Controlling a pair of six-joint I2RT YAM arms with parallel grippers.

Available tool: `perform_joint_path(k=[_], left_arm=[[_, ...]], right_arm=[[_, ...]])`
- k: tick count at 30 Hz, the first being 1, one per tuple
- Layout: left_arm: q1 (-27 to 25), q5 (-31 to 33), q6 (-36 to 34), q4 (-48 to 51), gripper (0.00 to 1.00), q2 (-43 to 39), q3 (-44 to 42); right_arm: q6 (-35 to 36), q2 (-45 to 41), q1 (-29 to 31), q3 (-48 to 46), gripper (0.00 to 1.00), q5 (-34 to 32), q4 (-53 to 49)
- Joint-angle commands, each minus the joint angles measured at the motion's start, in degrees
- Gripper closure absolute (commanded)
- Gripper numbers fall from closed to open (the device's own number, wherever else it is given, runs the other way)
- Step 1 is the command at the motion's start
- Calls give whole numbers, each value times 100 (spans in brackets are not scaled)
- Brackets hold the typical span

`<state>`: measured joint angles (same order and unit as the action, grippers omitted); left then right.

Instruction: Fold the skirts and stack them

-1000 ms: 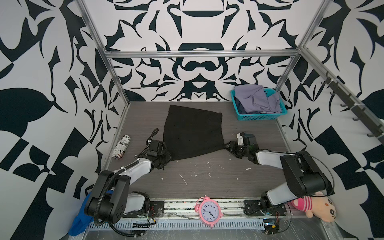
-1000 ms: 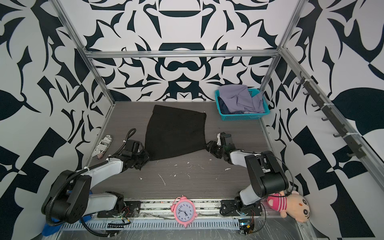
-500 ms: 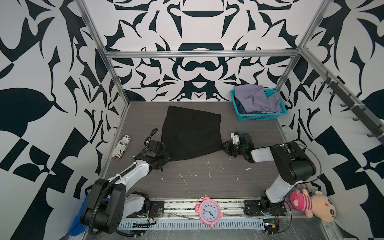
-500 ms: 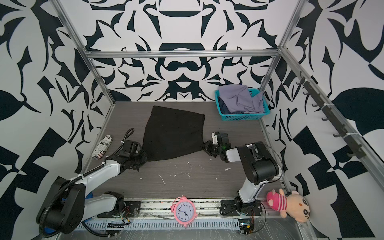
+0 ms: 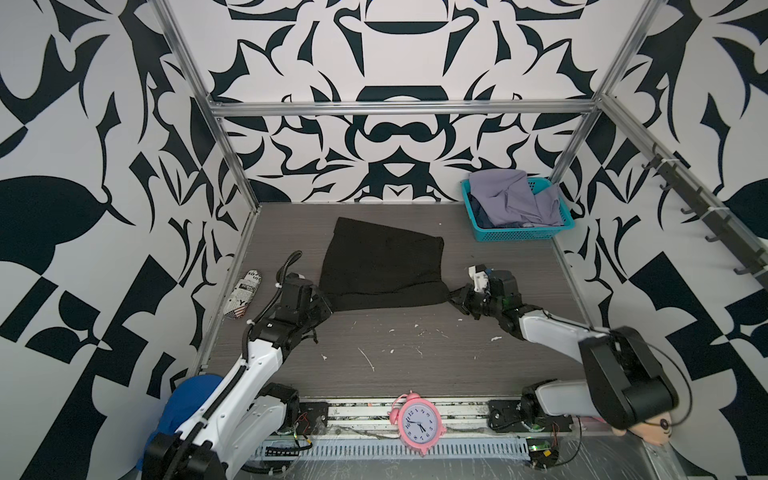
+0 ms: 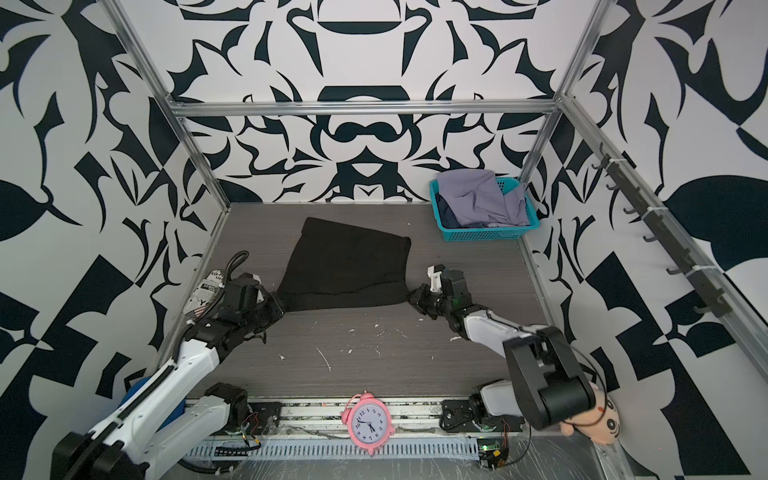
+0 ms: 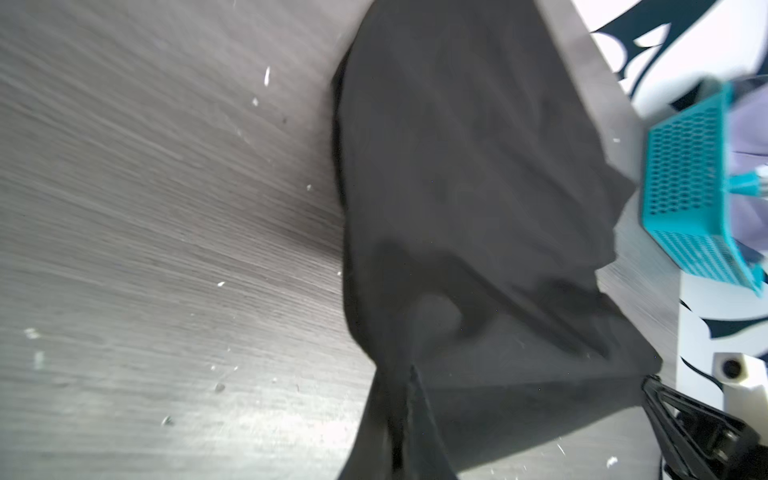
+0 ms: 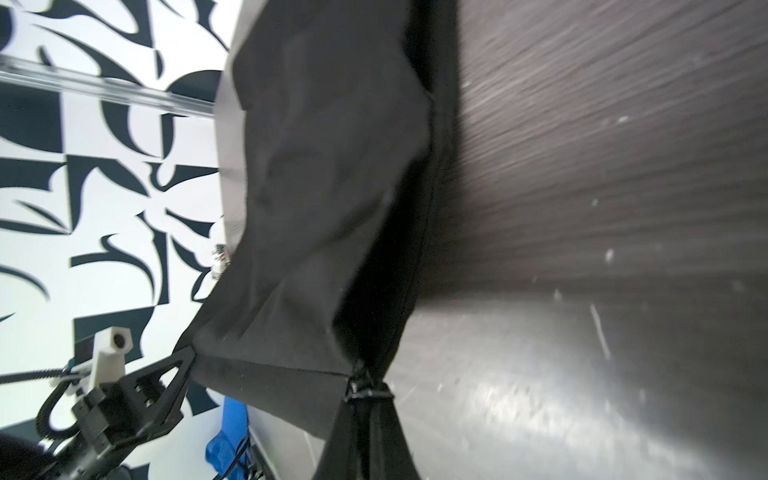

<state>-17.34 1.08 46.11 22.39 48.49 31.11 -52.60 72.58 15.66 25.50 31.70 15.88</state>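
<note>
A plain black skirt (image 5: 382, 266) (image 6: 345, 266) lies spread in the middle of the table in both top views. My left gripper (image 5: 326, 305) (image 6: 280, 305) (image 7: 409, 382) is shut on its near left corner. At the near right corner, my right gripper (image 5: 453, 297) (image 6: 411, 297) (image 8: 365, 388) is shut on the cloth (image 8: 324, 187), and the near edge runs taut between the two. A pale lavender-grey skirt (image 5: 515, 199) (image 6: 478, 195) lies heaped in the teal basket (image 5: 523, 235) (image 6: 486, 235), with dark blue cloth (image 5: 478, 212) showing beneath it.
A crushed printed can (image 5: 243, 293) lies by the left wall. A pink alarm clock (image 5: 417, 424) stands on the front rail, a plush doll (image 5: 648, 428) sits at the front right, and a bright blue cloth (image 5: 187, 399) at the front left. White scraps (image 5: 368, 359) dot the near table.
My right gripper has closed on the skirt's near right corner. The skirt has shifted slightly towards me. The left gripper keeps its hold.
</note>
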Motion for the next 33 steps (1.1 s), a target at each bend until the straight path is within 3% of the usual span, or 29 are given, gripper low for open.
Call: perform_joint_path(k=[1,6,10,19,26,33], left_arm=[[27,353,-263,764,100,-453,198],[26,328,-397,1133,100,-1198,352],[26,247,-699,942,100,-1259,598],[32,-95,-1731,105,100,671,1974],[87,-275,-2623,20,100,2561,3266],[283,-431,-3114,-25,100,3716,4414]], right_arm=[[11,-996,-11,-199,100,-344,-1218],[174,-2613,7,-40,100,-703,-2630],[289,-2765,-2,190,100,-929,-2824],[234,-1805,-10,740,100,-1555,-2577],[5,-992,-126,912,100,-1742,-2382],[-38,-627,-352,1183,100,-1811,-2153]])
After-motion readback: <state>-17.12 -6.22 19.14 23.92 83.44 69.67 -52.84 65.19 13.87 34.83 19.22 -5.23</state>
